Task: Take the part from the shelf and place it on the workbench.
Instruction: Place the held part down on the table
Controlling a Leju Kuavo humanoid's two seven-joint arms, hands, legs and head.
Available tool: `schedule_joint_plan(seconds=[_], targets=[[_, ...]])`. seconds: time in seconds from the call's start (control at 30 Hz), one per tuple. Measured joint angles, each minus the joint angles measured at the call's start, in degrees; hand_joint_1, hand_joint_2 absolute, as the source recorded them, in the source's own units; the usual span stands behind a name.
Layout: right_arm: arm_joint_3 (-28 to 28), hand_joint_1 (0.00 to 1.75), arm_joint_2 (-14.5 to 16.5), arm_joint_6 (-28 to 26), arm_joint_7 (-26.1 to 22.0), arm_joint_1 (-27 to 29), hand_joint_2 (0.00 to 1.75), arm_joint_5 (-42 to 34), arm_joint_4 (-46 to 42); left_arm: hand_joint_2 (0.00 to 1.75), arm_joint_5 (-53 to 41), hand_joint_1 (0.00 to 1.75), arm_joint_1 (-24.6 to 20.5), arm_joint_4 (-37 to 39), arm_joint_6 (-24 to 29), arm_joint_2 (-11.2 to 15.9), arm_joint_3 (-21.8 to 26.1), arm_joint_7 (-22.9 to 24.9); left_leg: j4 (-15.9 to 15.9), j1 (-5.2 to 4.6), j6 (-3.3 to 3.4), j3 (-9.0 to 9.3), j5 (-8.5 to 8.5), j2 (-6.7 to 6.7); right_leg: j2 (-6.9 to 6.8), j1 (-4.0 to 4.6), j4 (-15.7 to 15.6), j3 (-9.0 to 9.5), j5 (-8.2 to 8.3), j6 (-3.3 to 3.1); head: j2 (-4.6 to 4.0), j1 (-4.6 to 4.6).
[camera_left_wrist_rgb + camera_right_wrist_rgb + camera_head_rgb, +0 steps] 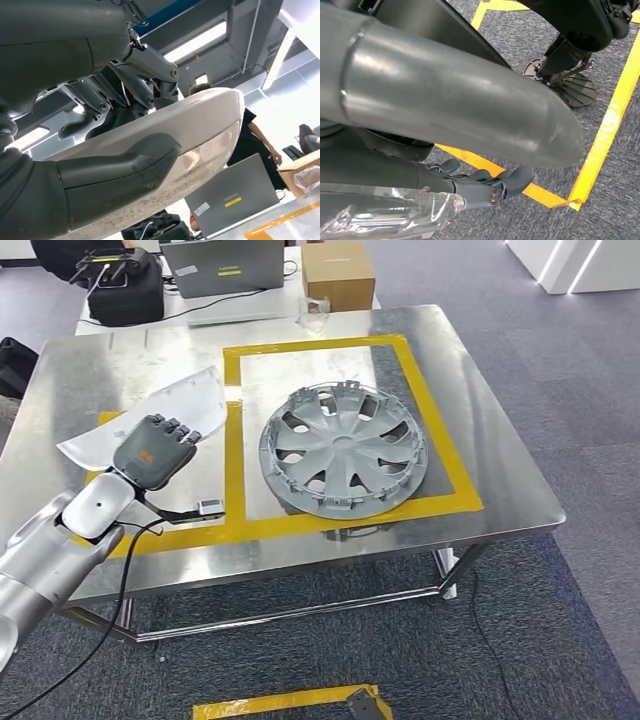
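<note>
Left hand [153,448]: lower left of the head view, clamped on the white part [162,412]; dark fingers [113,95] over the top face and thumb [124,172] under the rim in the left wrist view, a pinch that looks meant to keep the curved shell level on the way down.
White part: left of centre in the head view, over the left end of the workbench [490,440]; whether resting or just above the steel, cannot tell.
Yellow tape [235,455]: a vertical strip just right of the hand, splitting the top into bays; part held over the left bay, probably its intended spot.
Wheel cover [343,448]: centre of the head view, flat inside the larger taped frame, well apart from the part; likely why the left bay is used.
Background: laptop [220,265] and cardboard box [337,275] on a farther table along the upper edge; a person [253,135] right of centre in the left wrist view.
Right hand [486,185]: low in the right wrist view, hanging over carpet with floor tape [610,125] beyond; fingers only partly seen, so grasping or slack cannot be told.
Stage: judged near the end, set-down and letting go not yet done.
</note>
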Motion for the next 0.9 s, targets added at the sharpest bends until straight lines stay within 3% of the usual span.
schedule_joint_plan(seconds=[0.1, 0.23, 0.9], targets=[[-0.08, 0.00, 0.00, 0.13, -0.04, 0.00, 0.00, 0.16, 0.00, 1.75, -0.01, 0.00, -0.01, 0.23, 0.13, 0.05, 0.00, 0.11, -0.01, 0.03, 0.07, 0.01, 0.12, 0.00, 0.00, 0.06, 0.07, 0.08, 0.05, 0.05, 0.00, -0.01], [-0.16, 0.00, 0.00, 0.31, -0.08, -0.02, 0.00, 0.28, 0.00, 0.00, 0.50, 0.00, -0.01, 0.30, 0.12, 0.31, 0.07, 0.31, -0.01, 0.06, 0.03, 0.07, 0.19, 0.01, -0.01, 0.10, 0.30, 0.06, 0.04, 0.04, 0.00, -0.02], [-0.32, 0.00, 0.02, 0.69, 0.19, -0.29, 0.00, 1.13, 0.00, 0.00, 0.31, 0.00, -0.29, 0.30, -1.02, 1.89, 0.43, 1.45, -0.02, 0.08, -0.05, 0.14, 0.24, 0.01, -0.03, 0.17, 0.49, 0.05, -0.01, -0.05, 0.00, -0.01]])
